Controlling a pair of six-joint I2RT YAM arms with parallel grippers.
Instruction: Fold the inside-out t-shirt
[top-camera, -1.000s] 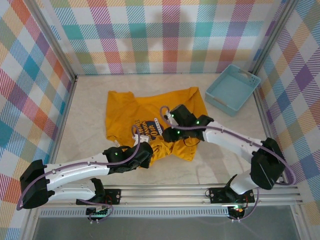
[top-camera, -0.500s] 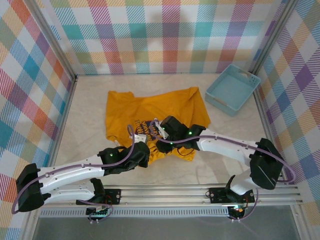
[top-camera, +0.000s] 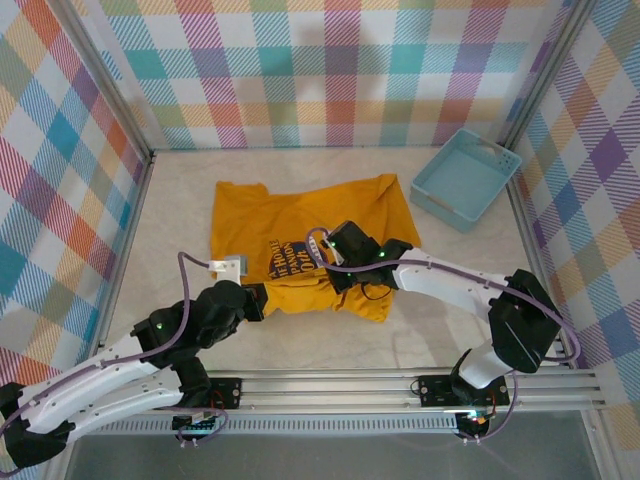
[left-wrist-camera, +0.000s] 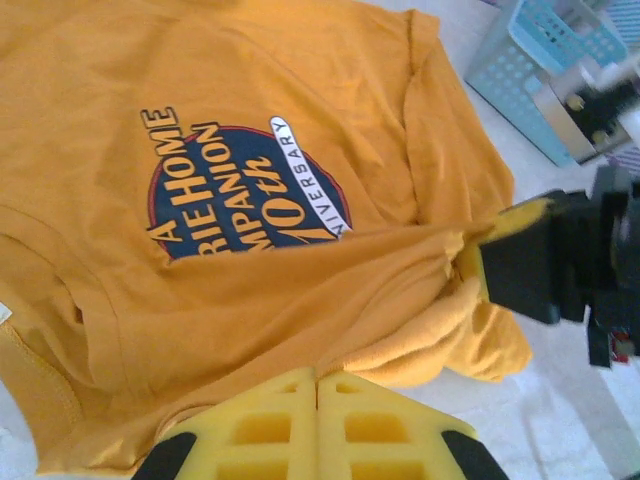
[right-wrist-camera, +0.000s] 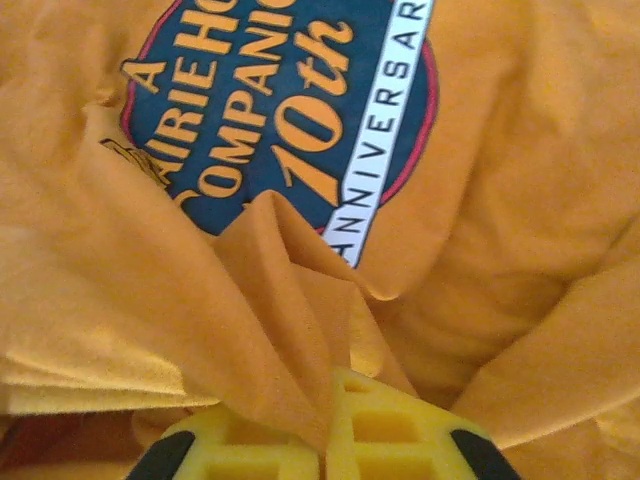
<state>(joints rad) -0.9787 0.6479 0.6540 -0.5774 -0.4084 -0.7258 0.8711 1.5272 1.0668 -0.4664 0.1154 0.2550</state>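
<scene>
The t-shirt (top-camera: 300, 215) lies spread on the table, mustard-orange, with its dark round lettering (top-camera: 290, 262) facing up. Its near part is bunched into folds. My left gripper (top-camera: 258, 299) is at the shirt's near edge, shut on the hem; in the left wrist view the yellow fingertips (left-wrist-camera: 318, 378) pinch the cloth (left-wrist-camera: 250, 100), which runs taut to the right. My right gripper (top-camera: 333, 272) is just right of the lettering, shut on a raised fold (right-wrist-camera: 290, 300) of the shirt. It also shows in the left wrist view (left-wrist-camera: 475, 250), gripping the bunched cloth.
A light blue basket (top-camera: 465, 178) stands at the back right, apart from the shirt, and shows in the left wrist view (left-wrist-camera: 520, 60). Checked walls enclose the table on three sides. A metal rail (top-camera: 330, 385) runs along the near edge.
My right gripper has moved down onto the shirt by the lettering and shut on a fold. My left arm has moved up and to the left with the hem, uncovering more lettering.
</scene>
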